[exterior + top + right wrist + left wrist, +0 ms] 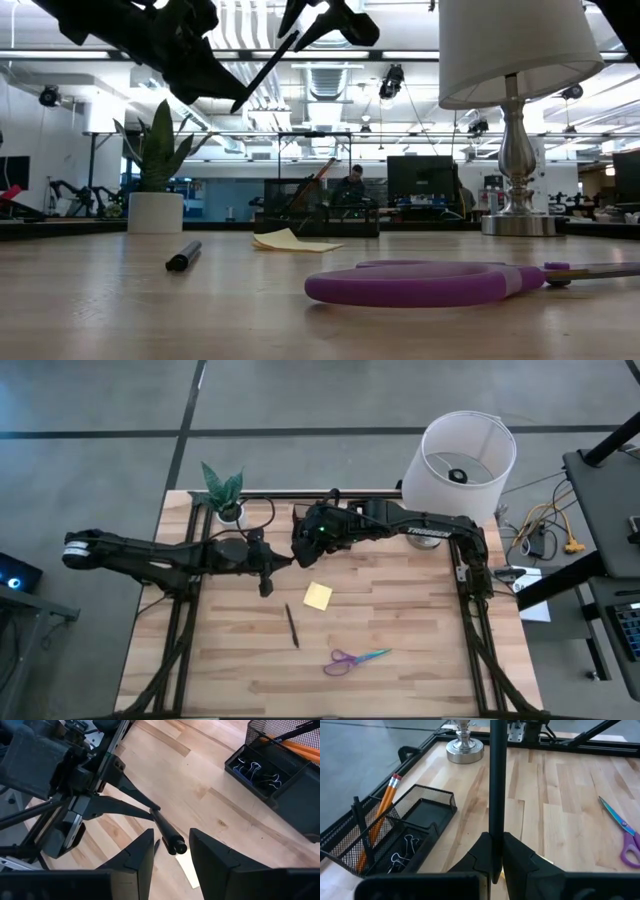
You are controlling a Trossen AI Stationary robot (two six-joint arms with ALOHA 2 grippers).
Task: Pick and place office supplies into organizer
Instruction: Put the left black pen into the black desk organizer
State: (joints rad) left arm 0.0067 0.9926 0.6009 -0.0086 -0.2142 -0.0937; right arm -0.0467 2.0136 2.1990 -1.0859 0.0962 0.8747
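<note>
My left gripper (495,845) is shut on a thin dark pen (497,780) and holds it in the air over the table's middle (272,565). My right gripper (172,855) is open. Its two fingers stand on either side of the pen's free end (175,846) without touching it. The black mesh organizer (395,840) stands at the table's far side, partly under the right arm (298,518), with two orange pencils (382,815), a dark pen and binder clips in it. A second dark pen (292,626), the yellow sticky-note pad (318,595) and the purple-and-teal scissors (355,658) lie flat on the table. My left gripper pinches the pen near one end (496,827) between its two fingers. The pen stands crosswise to the fingers and sticks up from their tips. It is lifted clear of the table and slants upward toward my right gripper (265,70).
A white lamp (465,455) stands at the far right corner and a white pot with a green plant (226,495) at the far left. Bare wood lies at the near edge around the scissors. A person shows in the room beyond the table (352,180).
</note>
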